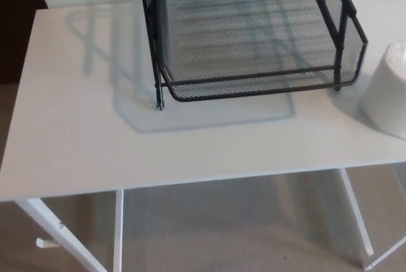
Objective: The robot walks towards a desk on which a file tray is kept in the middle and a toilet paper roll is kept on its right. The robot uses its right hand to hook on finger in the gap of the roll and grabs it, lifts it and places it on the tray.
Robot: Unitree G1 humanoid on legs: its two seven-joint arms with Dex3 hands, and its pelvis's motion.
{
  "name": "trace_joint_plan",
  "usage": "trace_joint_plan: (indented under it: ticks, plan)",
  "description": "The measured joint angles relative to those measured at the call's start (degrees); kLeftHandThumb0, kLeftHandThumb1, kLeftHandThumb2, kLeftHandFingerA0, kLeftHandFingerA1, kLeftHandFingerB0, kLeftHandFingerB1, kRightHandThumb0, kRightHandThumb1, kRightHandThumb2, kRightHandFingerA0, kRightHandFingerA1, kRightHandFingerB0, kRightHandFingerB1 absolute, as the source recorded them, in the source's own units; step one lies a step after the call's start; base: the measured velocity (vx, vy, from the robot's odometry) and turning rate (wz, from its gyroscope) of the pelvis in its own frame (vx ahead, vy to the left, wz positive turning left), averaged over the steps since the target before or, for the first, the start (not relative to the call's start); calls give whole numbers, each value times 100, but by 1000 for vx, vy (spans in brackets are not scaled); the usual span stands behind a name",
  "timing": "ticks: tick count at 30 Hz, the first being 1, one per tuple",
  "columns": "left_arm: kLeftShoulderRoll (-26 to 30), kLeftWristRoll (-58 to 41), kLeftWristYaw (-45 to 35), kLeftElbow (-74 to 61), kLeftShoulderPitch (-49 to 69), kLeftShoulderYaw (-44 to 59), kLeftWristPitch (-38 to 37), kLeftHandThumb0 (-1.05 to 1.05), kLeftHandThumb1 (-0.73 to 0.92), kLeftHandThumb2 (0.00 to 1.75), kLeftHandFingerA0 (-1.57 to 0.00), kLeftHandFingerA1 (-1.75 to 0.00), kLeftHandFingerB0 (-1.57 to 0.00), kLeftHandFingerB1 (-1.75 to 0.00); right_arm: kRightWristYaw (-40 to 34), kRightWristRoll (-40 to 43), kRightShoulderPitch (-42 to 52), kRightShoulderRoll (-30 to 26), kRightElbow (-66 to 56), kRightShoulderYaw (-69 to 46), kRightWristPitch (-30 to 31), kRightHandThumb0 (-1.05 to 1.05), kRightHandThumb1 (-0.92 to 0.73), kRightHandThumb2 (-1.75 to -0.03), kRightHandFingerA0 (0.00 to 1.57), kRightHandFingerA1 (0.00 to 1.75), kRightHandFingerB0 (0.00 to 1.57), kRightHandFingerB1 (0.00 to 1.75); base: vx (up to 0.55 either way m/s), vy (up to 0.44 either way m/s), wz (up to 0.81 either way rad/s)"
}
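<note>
Roll (387, 97) stands upright at 3 o'clock, beside tray (254, 87) at 12 on bench (95, 132), judged an easy right-side reach. Neither hand shows, so can't tell its state.

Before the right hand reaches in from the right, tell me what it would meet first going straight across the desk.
The right hand is not in view, so this is a guess: probably the toilet paper roll, before the file tray.

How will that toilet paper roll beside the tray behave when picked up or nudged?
The toilet paper roll looks like soft wound paper, so probably light and squashable. It stands on end on the desk, so it should stay put; tipped over, it would likely roll.
</note>
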Motion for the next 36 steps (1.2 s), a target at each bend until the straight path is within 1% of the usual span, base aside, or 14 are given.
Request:
trace_joint_plan:
  ticks: [7,14,24,29,36]
  plan:
    - [49,-1,4,0,-18,33,0,-70,73,63,-30,-70,-44,-62,6,-19,-6,19,-36,13,8,-75,-55,-90,32,57,8,40,149,202,-2]
    - [50,-2,2,23,84,64,0,-70,73,63,-30,-70,-44,-62,6,-46,0,28,-56,63,9,-75,-55,-90,32,57,8,40,22,-9,3]
    - [32,-5,-12,52,140,92,-2,-70,73,63,-30,-70,-44,-62,0,-60,0,58,-75,89,35,-75,-55,-90,32,57,8,40,-1,-151,1]
    - [33,-5,-12,88,129,122,-2,-70,73,63,-30,-70,-44,-62,1,-67,-44,62,-73,115,57,-75,-55,-90,32,57,8,40,6,21,-1]
    - [58,-4,-14,128,116,141,-3,-70,73,63,-30,-70,-44,-62,-4,-71,-64,105,-35,136,65,-75,-55,-90,32,57,8,40,38,186,3]
